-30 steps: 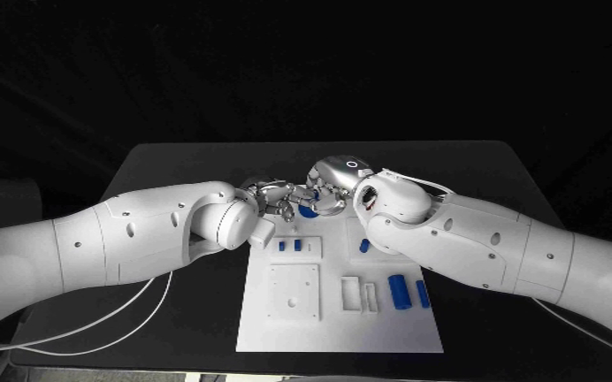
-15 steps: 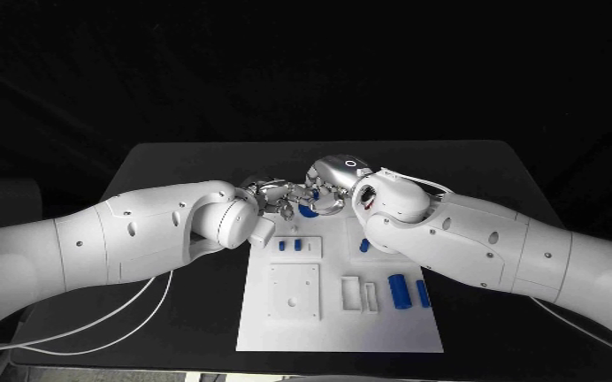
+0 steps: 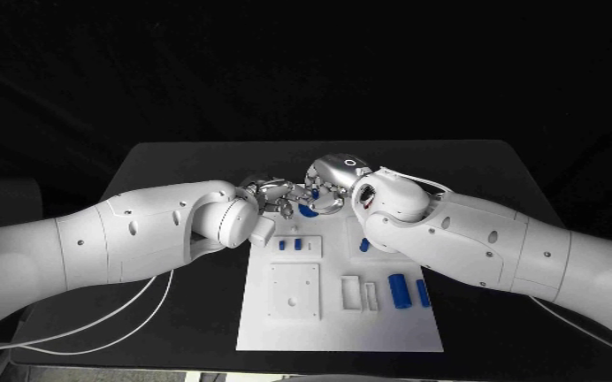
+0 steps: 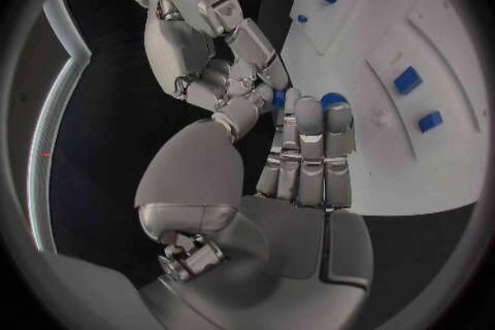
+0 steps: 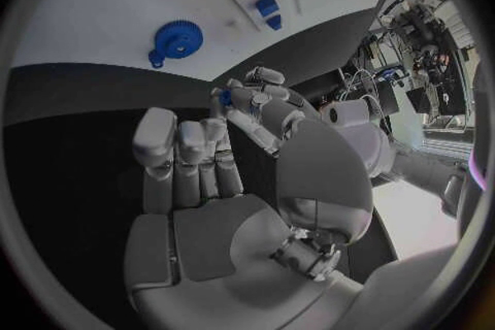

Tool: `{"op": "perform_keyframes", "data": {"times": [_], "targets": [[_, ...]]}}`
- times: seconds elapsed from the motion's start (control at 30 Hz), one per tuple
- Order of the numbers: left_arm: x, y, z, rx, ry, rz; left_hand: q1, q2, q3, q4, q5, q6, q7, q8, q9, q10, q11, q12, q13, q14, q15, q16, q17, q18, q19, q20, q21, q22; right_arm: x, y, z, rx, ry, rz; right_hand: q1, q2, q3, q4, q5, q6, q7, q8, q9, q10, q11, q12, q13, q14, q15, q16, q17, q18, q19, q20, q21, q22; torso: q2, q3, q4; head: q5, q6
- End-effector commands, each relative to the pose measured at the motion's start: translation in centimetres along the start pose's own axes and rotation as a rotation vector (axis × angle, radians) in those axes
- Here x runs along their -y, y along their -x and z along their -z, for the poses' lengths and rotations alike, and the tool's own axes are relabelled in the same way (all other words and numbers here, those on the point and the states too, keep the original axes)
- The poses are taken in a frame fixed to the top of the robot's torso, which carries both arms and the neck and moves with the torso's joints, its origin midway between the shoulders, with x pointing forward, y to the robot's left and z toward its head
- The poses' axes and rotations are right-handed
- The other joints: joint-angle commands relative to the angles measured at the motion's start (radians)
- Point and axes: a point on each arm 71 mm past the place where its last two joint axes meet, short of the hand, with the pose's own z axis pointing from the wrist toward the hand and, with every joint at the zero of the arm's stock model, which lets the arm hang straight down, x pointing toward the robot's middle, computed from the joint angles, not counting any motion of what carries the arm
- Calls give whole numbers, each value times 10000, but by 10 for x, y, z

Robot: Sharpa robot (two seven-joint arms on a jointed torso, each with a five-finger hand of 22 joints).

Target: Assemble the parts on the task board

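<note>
Silver left robot hand (image 4: 299, 161) and right robot hand (image 5: 222, 173) together pinching a small blue part (image 4: 279, 98).

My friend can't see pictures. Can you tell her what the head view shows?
Two white robot arms meet at the far edge of a white task board on a black table. The left hand and right hand come together there, fingers nearly touching. Small blue parts lie on the board.

Left hand (image 4: 284, 173) and right hand (image 4: 206, 41), fingertips meeting beside task board (image 4: 412, 74).
</note>
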Motion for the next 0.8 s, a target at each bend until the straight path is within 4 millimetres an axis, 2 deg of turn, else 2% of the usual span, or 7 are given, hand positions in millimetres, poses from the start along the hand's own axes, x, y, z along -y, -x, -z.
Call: {"op": "perform_keyframes", "data": {"times": [0.03, 0.23, 0.3, 0.53, 0.63, 0.7, 0.8], "targets": [[5, -5, 1, -197, -385, 61, 166, 82, 78, 4, 70, 379, -290, 50, 13, 78, 2, 72, 41, 16, -48, -23, 18, 711, -15, -135, 40, 15, -1, -3, 0, -269, 3, 10, -10, -137, -61, 47, -96, -91, 56, -2, -30, -36, 39, -81, -9, -19, -6, -68, 4, 1173, -28, -65, -23, -22, -1, 2, 3, 3, 3], [6, -6, 1, -253, -444, 59, 149, 73, 133, 6, 69, 443, -312, 80, 10, 150, -24, 84, 68, 60, -74, -3, 46, 701, 19, -161, 53, 23, 0, -3, 0, -267, -41, -38, 61, -371, -203, 162, -419, -659, 283, -313, -163, -428, 249, -227, -45, -288, 175, -325, -44, 1173, -337, -12, -315, -125, -2, -2, -6, 5, -3], [5, -6, 1, -266, -460, 64, 151, 73, 140, 3, 70, 447, -314, 82, 9, 152, -25, 82, 69, 62, -76, -4, 47, 700, 21, -164, 53, 23, 1, -3, 0, -235, -55, -51, 77, -386, -236, 175, -428, -686, 300, -324, -169, -459, 263, -223, -44, -310, 189, -341, -43, 1173, -359, -13, -342, -135, 2, 0, -1, 5, -7], [5, -2, 2, -226, -521, 91, 151, 79, 154, -2, 68, 454, -317, 84, 7, 159, -29, 79, 73, 69, -79, -3, 52, 698, 27, -171, 53, 23, 4, -2, 1, -95, -72, -168, 243, -537, -334, 260, -651, -1308, 543, -624, -336, -935, 496, -357, -117, -784, 408, -619, -68, 1173, -815, 47, -798, -285, -1, 3, -4, 5, 2], [5, -1, 1, -209, -522, 92, 152, 80, 158, -5, 68, 456, -318, 85, 6, 162, -30, 78, 74, 72, -81, -2, 54, 698, 30, -173, 53, 23, 7, 0, 3, 70, -1, -437, 290, -575, -359, 278, -660, -1423, 593, -670, -371, -1019, 545, -367, -138, -867, 456, -660, -73, 1173, -899, 58, -890, -310, -1, 3, 3, 10, -1], [5, 0, 1, -175, -529, 94, 153, 82, 163, -7, 68, 458, -319, 86, 5, 164, -31, 76, 75, 75, -82, -1, 56, 698, 32, -176, 53, 24, 11, 1, 6, 193, 38, -537, 290, -672, -423, 203, -775, -2030, 790, -963, -511, -1425, 753, -547, -243, -1224, 680, -955, -201, 1173, -1328, 169, -1263, -425, 0, 2, 10, 14, 4], [5, 3, 1, -121, -522, 100, 161, 81, 173, -16, 69, 458, -321, 85, 3, 164, -33, 73, 77, 79, -84, -1, 59, 698, 36, -181, 53, 23, 18, 4, 10, 425, -38, -704, 284, -726, -672, 72, -742, -2356, 943, -1082, -567, -1714, 904, -594, -339, -1448, 802, -1129, -311, 1173, -1601, 346, -1508, -489, -4, 2, 11, 36, -10]]}}
